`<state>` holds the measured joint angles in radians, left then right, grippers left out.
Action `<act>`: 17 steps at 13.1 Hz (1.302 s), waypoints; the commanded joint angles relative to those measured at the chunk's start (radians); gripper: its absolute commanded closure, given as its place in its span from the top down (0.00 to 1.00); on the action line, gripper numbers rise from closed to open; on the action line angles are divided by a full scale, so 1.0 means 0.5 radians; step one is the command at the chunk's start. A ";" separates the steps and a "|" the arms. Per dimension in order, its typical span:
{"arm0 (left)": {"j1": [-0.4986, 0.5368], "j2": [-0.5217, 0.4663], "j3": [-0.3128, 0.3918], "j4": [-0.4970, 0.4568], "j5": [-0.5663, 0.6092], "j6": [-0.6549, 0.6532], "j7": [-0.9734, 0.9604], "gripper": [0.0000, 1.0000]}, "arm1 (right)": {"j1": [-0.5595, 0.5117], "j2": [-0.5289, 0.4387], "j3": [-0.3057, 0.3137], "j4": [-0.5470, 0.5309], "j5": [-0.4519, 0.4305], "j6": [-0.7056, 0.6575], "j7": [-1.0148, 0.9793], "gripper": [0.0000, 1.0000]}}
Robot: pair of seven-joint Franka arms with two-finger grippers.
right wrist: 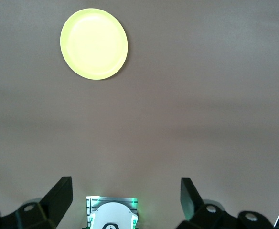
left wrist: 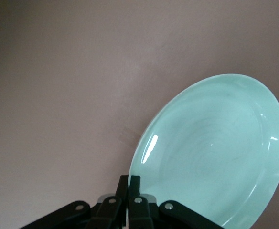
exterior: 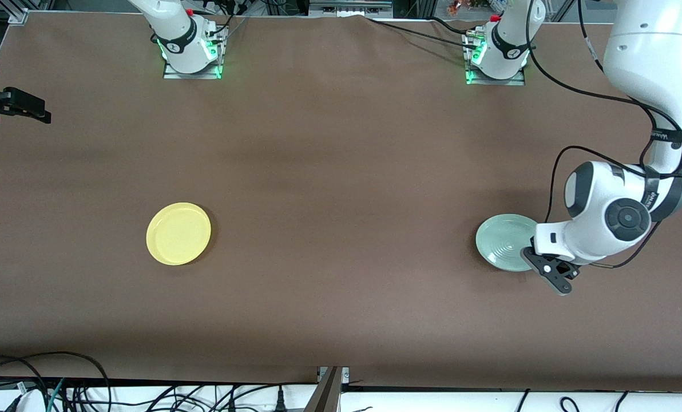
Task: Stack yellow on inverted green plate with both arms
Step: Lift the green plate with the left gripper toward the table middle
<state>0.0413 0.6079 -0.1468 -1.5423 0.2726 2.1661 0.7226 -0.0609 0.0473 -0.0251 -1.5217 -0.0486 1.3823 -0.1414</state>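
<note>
Currently the left arm's black two-finger gripper (left wrist: 128,183) is pinching the rim of the small round pale mint-green plastic plate (exterior: 504,240) at the left arm's end of the brown table (exterior: 341,171). In the left wrist view the fingers (left wrist: 134,183) are sitting close together with only the thin plate edge between them, and the green plate (left wrist: 211,152) is tilting up away from the table surface, its hollow face showing concentric rings. In the front view the left gripper (exterior: 550,269) is reaching in at the plate's edge nearest that arm's end of the table.

The small round bright yellow plastic plate (exterior: 178,233) is lying flat, rim up, toward the right arm's end of the table, well apart from the green plate and about as near to the front camera.

The right arm is waiting, raised high; its gripper (right wrist: 125,195) is hanging with fingers spread wide, gripping nothing, over the table above its own base (right wrist: 112,214), the yellow plate (right wrist: 94,43) in sight below.
</note>
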 commanded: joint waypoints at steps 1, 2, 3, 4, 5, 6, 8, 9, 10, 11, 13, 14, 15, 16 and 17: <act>-0.229 -0.010 0.033 0.225 0.218 -0.269 -0.037 0.00 | -0.010 0.016 0.001 0.040 0.033 -0.019 -0.027 1.00; -0.309 -0.010 0.036 0.268 0.319 -0.340 -0.110 0.00 | -0.010 0.016 0.004 0.040 0.033 -0.019 -0.027 1.00; -0.389 -0.010 0.036 0.314 0.420 -0.411 -0.211 0.00 | -0.010 0.016 0.001 0.040 0.033 -0.019 -0.027 1.00; -0.484 -0.010 0.036 0.354 0.509 -0.512 -0.327 0.00 | -0.010 0.016 0.004 0.040 0.033 -0.019 -0.027 1.00; -0.597 -0.010 0.039 0.394 0.619 -0.619 -0.447 0.00 | -0.010 0.016 0.004 0.040 0.033 -0.019 -0.027 1.00; -0.689 -0.010 0.030 0.427 0.715 -0.705 -0.536 0.00 | -0.010 0.016 0.001 0.040 0.033 -0.019 -0.027 1.00; -0.913 -0.007 0.051 0.443 0.865 -0.852 -0.680 0.00 | -0.013 0.016 0.001 0.040 0.033 -0.019 -0.027 1.00; -0.984 -0.007 0.045 0.440 1.018 -0.874 -0.782 0.00 | -0.016 0.016 0.001 0.040 0.033 -0.019 -0.027 1.00; -1.079 0.002 0.042 0.440 1.144 -0.896 -0.868 0.00 | -0.013 0.016 0.001 0.040 0.033 -0.019 -0.027 1.00; -1.189 0.027 0.051 0.437 1.251 -0.954 -0.960 0.00 | -0.013 0.016 0.001 0.040 0.036 -0.019 -0.027 1.00; -1.367 0.131 0.054 0.437 1.585 -1.107 -1.333 0.00 | -0.016 0.016 0.001 0.040 0.033 -0.019 -0.030 1.00; -1.411 0.155 0.051 0.437 1.639 -1.147 -1.499 0.00 | -0.016 0.019 0.001 0.040 0.030 -0.019 -0.030 1.00; -1.484 0.229 0.075 0.440 1.651 -1.196 -1.595 0.00 | -0.019 0.016 0.001 0.040 0.033 -0.016 -0.033 1.00; -1.558 0.272 0.136 0.440 1.733 -1.267 -1.696 0.00 | -0.019 0.019 0.001 0.040 0.036 -0.013 -0.033 1.00; -1.634 0.330 0.167 0.440 1.819 -1.295 -1.855 0.00 | -0.025 0.019 -0.002 0.040 0.042 -0.004 -0.042 1.00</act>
<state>-0.7169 0.7187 -0.1096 -1.3522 1.1100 1.5602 -0.1098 -0.0615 0.0473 -0.0261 -1.5217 -0.0483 1.3827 -0.1415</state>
